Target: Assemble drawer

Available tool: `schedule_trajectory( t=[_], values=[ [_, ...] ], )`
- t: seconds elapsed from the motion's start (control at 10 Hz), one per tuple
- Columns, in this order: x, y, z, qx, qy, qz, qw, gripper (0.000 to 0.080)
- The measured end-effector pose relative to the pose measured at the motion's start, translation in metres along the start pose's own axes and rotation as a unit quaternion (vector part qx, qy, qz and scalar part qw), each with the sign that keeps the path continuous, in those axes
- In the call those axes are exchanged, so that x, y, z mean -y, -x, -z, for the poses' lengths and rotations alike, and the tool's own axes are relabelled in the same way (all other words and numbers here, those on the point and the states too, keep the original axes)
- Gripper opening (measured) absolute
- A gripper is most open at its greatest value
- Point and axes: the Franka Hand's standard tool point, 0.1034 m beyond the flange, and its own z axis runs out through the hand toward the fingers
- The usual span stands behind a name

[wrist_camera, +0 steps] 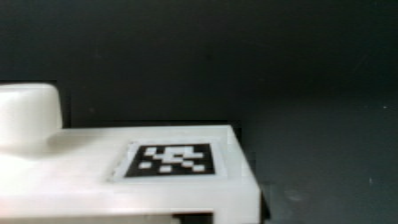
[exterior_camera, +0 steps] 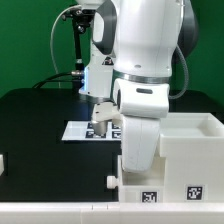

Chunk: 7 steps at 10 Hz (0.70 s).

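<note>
The large cube-like drawer shell (exterior_camera: 190, 148) stands on the exterior view's right. A white tray piece with tags (exterior_camera: 150, 192) lies in front of the arm, by the near edge. My gripper (exterior_camera: 104, 122) hangs low over the table, right at the tray piece, partly hidden behind my own arm. The wrist view shows, at its lower left, a white drawer tray (wrist_camera: 107, 185) with a square tag (wrist_camera: 173, 160) and a rounded knob (wrist_camera: 27, 112), very close to the camera. My fingers do not show clearly there, so I cannot tell whether they grip it.
The marker board (exterior_camera: 80, 130) lies flat on the black table (exterior_camera: 40, 120) at mid-depth. A small white piece (exterior_camera: 2, 160) sits at the exterior view's left edge. A black stand (exterior_camera: 75, 45) rises at the back.
</note>
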Motion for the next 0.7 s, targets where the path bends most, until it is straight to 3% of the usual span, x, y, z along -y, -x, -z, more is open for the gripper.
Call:
schedule_trajectory(
  t=[0.1,0.2,0.3,0.5,0.6,0.7],
  values=[
    [0.000,0.000,0.000,0.000,0.000,0.000,1.000,0.0097],
    [0.000,0.000,0.000,0.000,0.000,0.000,1.000,0.0232],
    [-0.001,0.001,0.002,0.001,0.000,-0.001,1.000,0.0232],
    [-0.006,0.008,0.022,0.006,0.003,-0.004,1.000,0.0549],
    [-0.006,0.014,0.032,0.010,-0.002,-0.008,1.000,0.0549],
    [-0.009,0.021,0.041,0.014,-0.006,-0.006,1.000,0.0628]
  ],
)
